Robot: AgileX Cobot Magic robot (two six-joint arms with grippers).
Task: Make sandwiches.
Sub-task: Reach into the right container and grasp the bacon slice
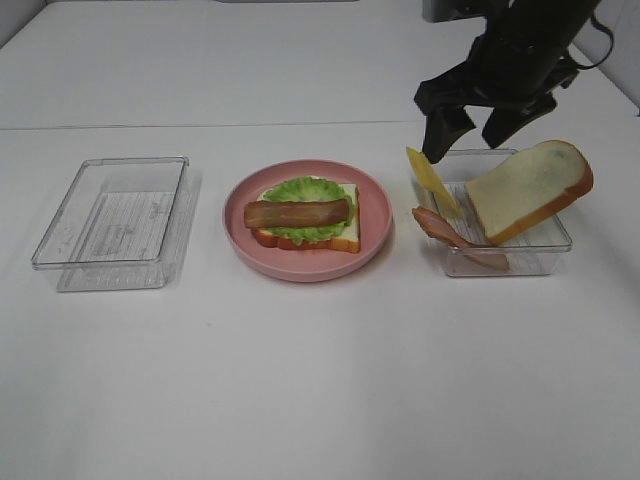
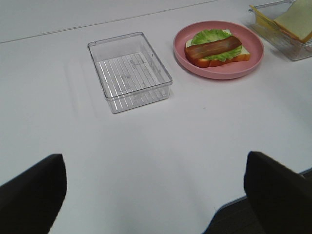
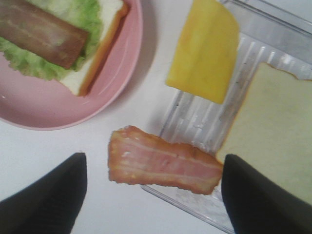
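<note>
An open-faced sandwich (image 1: 303, 214) lies on the round pink plate (image 1: 370, 195): one bread slice, green lettuce and a bacon strip (image 1: 297, 212) on top. In the right clear tray (image 1: 553, 245) a yellow cheese slice (image 1: 432, 178) leans on the left wall. A second bacon strip (image 1: 450, 235) hangs over the tray's rim, and a bread slice (image 1: 528, 190) stands tilted inside. My right gripper (image 1: 467, 142) hovers above this tray, open, holding nothing. In the right wrist view the bacon strip (image 3: 163, 168) lies between its fingers (image 3: 46, 197). My left gripper (image 2: 156, 195) is open over bare table.
An empty clear tray (image 1: 112, 222) sits left of the plate; the left wrist view shows the same empty tray (image 2: 129, 70) and the plate (image 2: 219, 70) beyond it. White table all around, with its front edge by the left gripper's finger (image 2: 278, 192).
</note>
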